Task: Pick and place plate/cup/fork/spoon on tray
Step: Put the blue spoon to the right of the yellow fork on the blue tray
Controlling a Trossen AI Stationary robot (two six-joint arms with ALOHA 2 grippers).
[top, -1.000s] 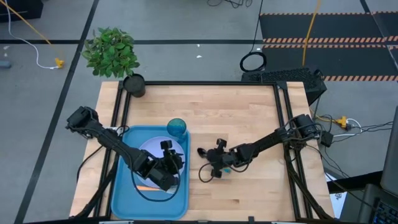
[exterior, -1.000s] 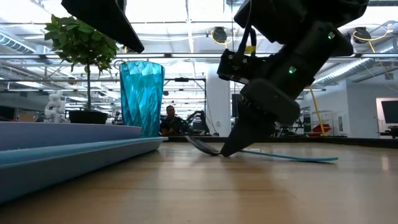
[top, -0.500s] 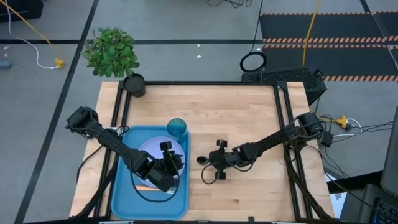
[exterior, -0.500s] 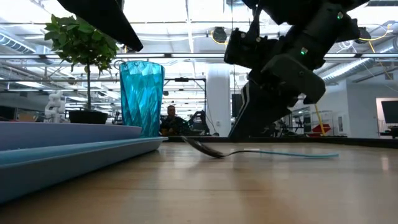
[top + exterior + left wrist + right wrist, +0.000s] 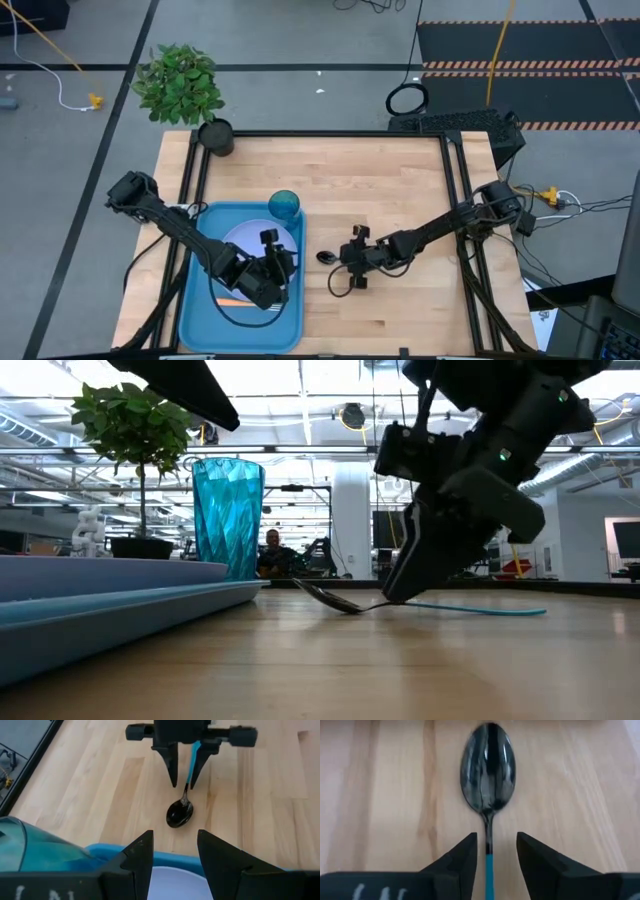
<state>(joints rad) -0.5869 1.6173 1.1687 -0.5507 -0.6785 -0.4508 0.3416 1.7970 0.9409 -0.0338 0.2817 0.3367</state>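
Your left gripper (image 5: pixel 268 262) hovers over the tray (image 5: pixel 195 320) at lower left of the high frame, jaws apart and holding nothing. The plate (image 5: pixel 240 238) lies in the tray's upper half, the fork (image 5: pixel 232 299) just below it, partly hidden under the arm. The cup (image 5: pixel 284 206) stands upright at the tray's upper right corner. Just right of the tray, on the bare tabletop (image 5: pixel 400 180), lies the spoon (image 5: pixel 326 257), bowl toward the tray. Your right gripper (image 5: pixel 352 265) sits low at center frame, jaws narrowly open, straddling the spoon's blue handle; contact can't be told.
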